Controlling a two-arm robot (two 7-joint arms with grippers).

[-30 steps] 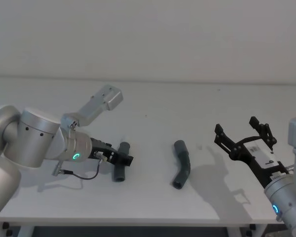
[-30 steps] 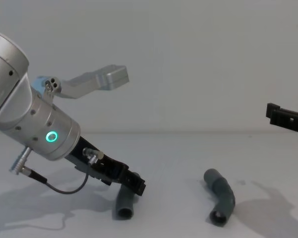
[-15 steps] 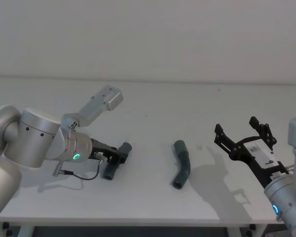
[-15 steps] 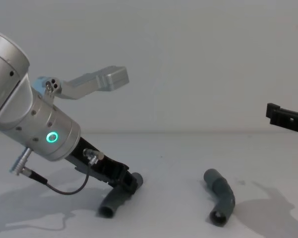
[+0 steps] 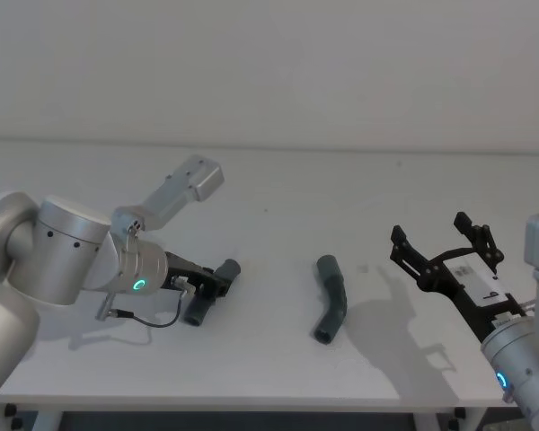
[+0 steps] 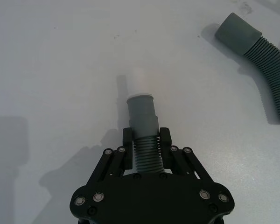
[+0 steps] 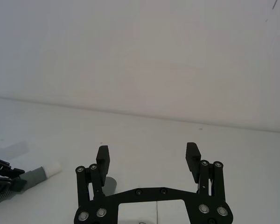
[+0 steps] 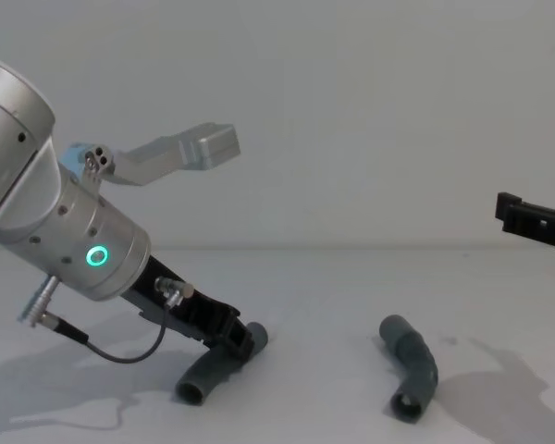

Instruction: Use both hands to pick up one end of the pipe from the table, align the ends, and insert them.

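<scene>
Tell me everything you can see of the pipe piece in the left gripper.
The piece is dark grey and plastic-looking: ribbed hose body, smooth wider cuff, short white tip. The left gripper is shut on the ribs just behind the cuff, a finger on each side. In the chest view it slants, open ribbed end lowest, near the table; whether it touches is unclear.
</scene>
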